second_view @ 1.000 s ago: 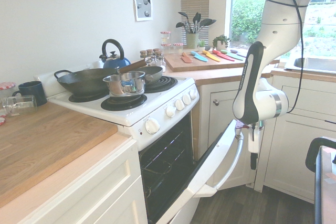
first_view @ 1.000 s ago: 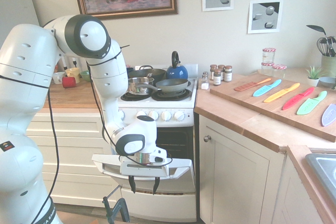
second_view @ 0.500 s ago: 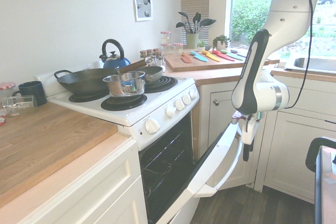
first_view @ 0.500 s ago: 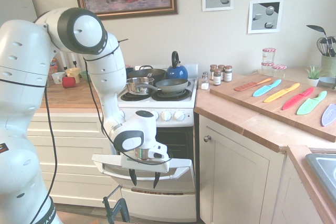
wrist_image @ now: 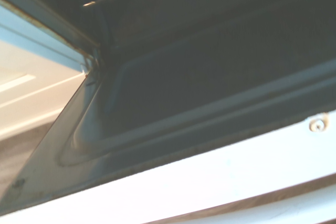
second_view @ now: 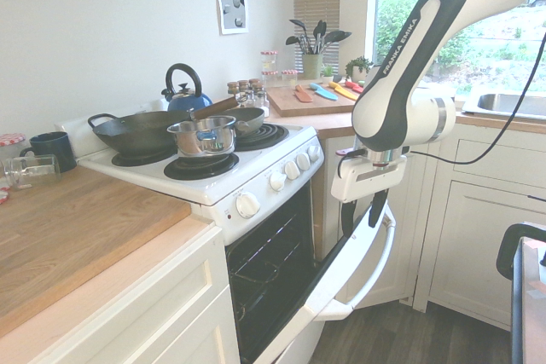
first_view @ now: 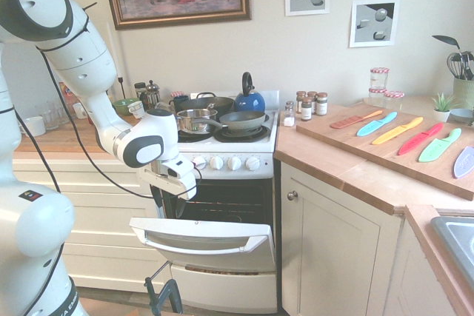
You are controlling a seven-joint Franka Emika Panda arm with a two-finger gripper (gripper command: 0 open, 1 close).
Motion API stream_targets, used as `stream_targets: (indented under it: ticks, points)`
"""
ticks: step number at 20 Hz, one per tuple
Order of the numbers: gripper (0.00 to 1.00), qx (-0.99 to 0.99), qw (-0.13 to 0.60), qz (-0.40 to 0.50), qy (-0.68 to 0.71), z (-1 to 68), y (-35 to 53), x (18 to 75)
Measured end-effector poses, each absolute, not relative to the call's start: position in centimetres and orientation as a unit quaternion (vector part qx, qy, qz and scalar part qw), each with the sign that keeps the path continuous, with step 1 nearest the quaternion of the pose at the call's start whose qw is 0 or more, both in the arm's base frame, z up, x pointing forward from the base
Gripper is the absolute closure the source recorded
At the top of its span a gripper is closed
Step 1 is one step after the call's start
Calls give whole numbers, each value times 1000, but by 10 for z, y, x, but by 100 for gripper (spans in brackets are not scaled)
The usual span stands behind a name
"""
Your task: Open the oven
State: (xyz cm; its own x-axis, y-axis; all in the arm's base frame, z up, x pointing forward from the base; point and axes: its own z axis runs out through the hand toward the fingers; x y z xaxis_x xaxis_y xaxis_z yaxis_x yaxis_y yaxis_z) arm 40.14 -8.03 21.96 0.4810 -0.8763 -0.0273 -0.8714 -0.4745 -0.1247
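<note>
Arm (first_view: 85, 64) in from left in first exterior view, from upper right in second. Elbow (first_view: 35, 1) bent, up high; forearm slants down to wrist (first_view: 144, 146). Gripper (first_view: 169, 214) low, pointing down, slightly tilted. Two dark fingers (second_view: 378, 208) spread, visible gap between them. Hand body (second_view: 367, 180) white, below wrist.

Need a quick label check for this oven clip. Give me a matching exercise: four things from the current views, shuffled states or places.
1. oven door
2. kettle
3. steel pot
4. colorful knives

A. blue, on the hob
B. on a wooden board
C. partly lowered
D. on a front burner

Pairs: 1-C, 2-A, 3-D, 4-B
</note>
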Motion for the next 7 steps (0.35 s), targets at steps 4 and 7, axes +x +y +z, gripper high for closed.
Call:
stream_targets:
  ticks: [4,7]
  points:
    - [0,-876,49,-26,479,221,-85,399]
    - [0,-895,40,-31,444,225,-88,390]
